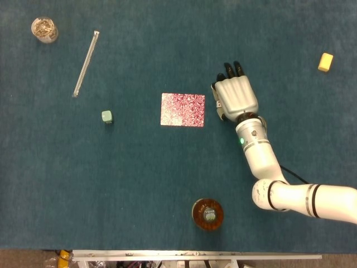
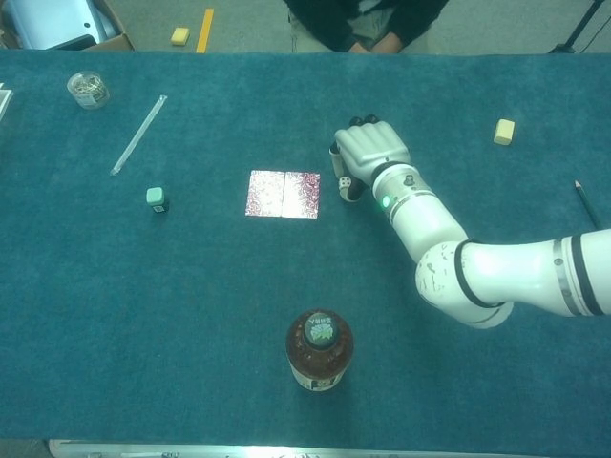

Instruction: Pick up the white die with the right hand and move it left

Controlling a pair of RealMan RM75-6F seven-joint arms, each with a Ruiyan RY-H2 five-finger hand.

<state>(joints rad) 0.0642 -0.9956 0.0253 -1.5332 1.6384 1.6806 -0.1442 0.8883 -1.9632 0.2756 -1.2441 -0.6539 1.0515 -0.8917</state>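
The white die (image 2: 341,182) shows in the chest view as a small cube with black pips, just right of the red patterned card (image 2: 284,194). My right hand (image 2: 370,153) is curled over it, and the die sits pinched under the thumb side of the palm. From the head view, the right hand (image 1: 236,97) lies palm down with its dark fingertips pointing away, and it hides most of the die. The left hand appears in neither view.
A pale green die (image 1: 106,116) lies left of the card (image 1: 183,109). A brown bottle (image 1: 207,213) stands near the front edge. There are a clear stick (image 1: 86,62) and a small jar (image 1: 44,29) far left, a yellow block (image 1: 325,61) far right, and a pencil (image 2: 586,205) at the right edge.
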